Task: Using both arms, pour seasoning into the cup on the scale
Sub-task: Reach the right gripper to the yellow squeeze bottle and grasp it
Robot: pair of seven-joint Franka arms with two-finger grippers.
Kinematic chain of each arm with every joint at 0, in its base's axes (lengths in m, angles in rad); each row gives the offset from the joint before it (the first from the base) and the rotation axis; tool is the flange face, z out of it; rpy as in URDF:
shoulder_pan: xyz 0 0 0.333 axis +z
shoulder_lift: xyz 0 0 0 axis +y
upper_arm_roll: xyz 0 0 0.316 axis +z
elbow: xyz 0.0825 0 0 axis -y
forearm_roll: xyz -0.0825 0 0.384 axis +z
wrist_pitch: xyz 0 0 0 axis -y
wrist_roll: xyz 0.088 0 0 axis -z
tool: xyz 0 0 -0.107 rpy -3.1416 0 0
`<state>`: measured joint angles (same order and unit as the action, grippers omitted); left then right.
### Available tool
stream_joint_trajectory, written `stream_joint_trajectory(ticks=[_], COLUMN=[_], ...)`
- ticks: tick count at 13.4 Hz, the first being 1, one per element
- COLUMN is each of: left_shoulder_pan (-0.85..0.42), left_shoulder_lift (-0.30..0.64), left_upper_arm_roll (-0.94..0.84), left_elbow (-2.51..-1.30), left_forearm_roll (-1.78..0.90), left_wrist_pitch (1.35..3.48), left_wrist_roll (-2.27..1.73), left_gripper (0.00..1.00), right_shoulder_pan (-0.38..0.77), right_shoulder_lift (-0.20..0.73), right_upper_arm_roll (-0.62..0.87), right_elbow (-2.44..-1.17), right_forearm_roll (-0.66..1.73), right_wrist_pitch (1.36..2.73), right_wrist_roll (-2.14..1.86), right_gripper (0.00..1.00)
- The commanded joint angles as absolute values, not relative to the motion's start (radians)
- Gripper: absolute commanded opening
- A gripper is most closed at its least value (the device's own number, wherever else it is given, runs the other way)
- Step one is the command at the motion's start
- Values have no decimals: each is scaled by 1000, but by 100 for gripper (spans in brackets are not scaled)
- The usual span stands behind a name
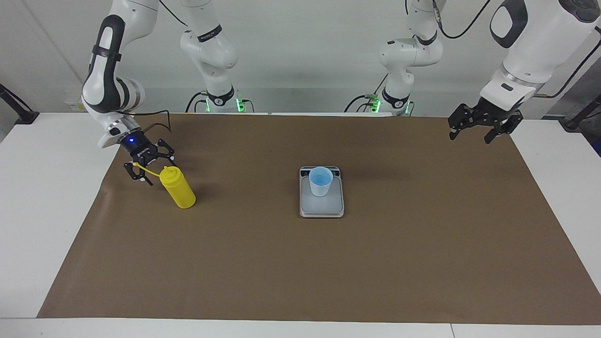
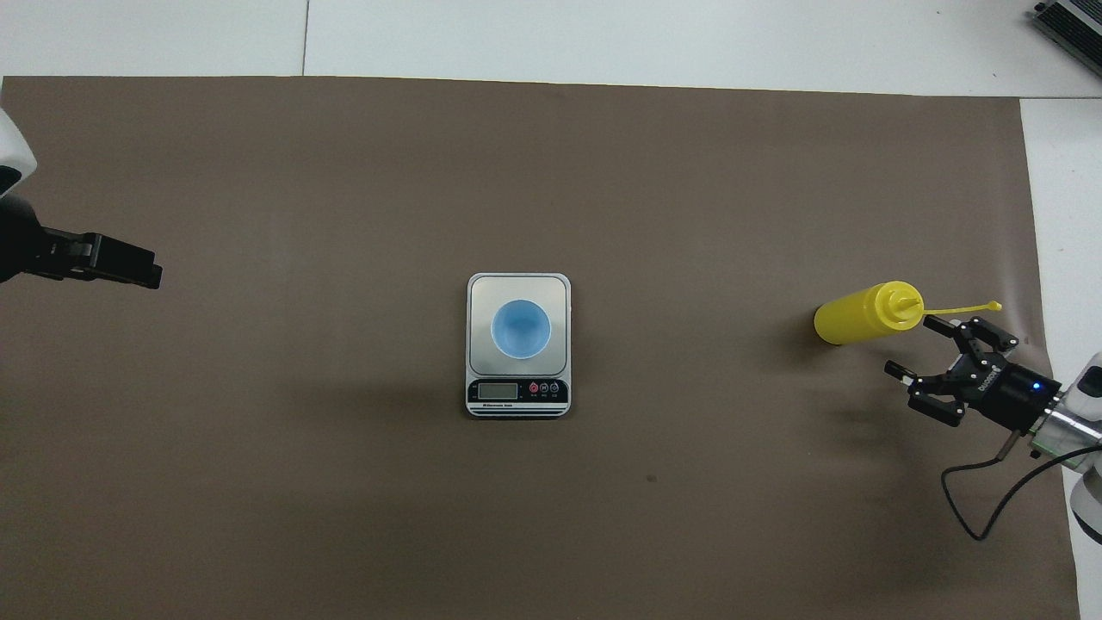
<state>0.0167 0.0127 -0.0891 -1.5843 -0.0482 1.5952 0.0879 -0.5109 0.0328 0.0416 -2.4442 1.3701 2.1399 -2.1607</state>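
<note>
Right hand (image 1: 145, 165) was found low at the right arm's end of the tabletop, fingers apart and empty, just beside the nozzle end of the seasoning bottle (image 1: 178, 188) and seemingly not touching it. Left hand (image 1: 483, 123) waited up over the left arm's end of the brown mat (image 1: 422, 263), fingers likewise apart, holding nothing.

The bottle stood upright near the mat's edge, cap strap (image 2: 960, 307) trailing off the nozzle toward the right hand. Judged light, soft-walled plastic — a hard squeeze would likely dent it or push contents out early. Best hold: mid-body, across the cylinder, below the shoulder and clear of the strap, which could snag a finger.

The cup (image 1: 321, 180) sat on the weighing plate of the scale (image 1: 321, 206) at mid-tabletop, well apart from the bottle. Judged very light and easily tipped — a nudge from nozzle or finger would shift it.

Nothing else lay on the mat between bottle and scale.
</note>
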Motion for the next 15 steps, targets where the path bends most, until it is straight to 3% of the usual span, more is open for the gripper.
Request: stream_joint_trajectory(ticks=[1,3,15], left_shoulder_pan=[8,9,25], left_shoulder_lift=[-14,-15,-31], left_upper_arm_roll=[-87,-87,-83], left_elbow=[-1621,-1621,-1661], left_forearm_roll=[-35,-35,-64], left_wrist_pitch=[1606,1606,1644], left_wrist_roll=[98,97,77], left_gripper=[100,100,100], right_shoulder_pan=[-502,-499,-413], right_shoulder_lift=[99,196,244], right_upper_arm_roll=[43,46,52], right_elbow=[-2441,-2427,-2303], right_forearm_roll=[1445,1537,1633], right_wrist_pitch=[2109,2079,2120], right_wrist_roll=[-2267,-2380,-2376], right_gripper=[100,100,100])
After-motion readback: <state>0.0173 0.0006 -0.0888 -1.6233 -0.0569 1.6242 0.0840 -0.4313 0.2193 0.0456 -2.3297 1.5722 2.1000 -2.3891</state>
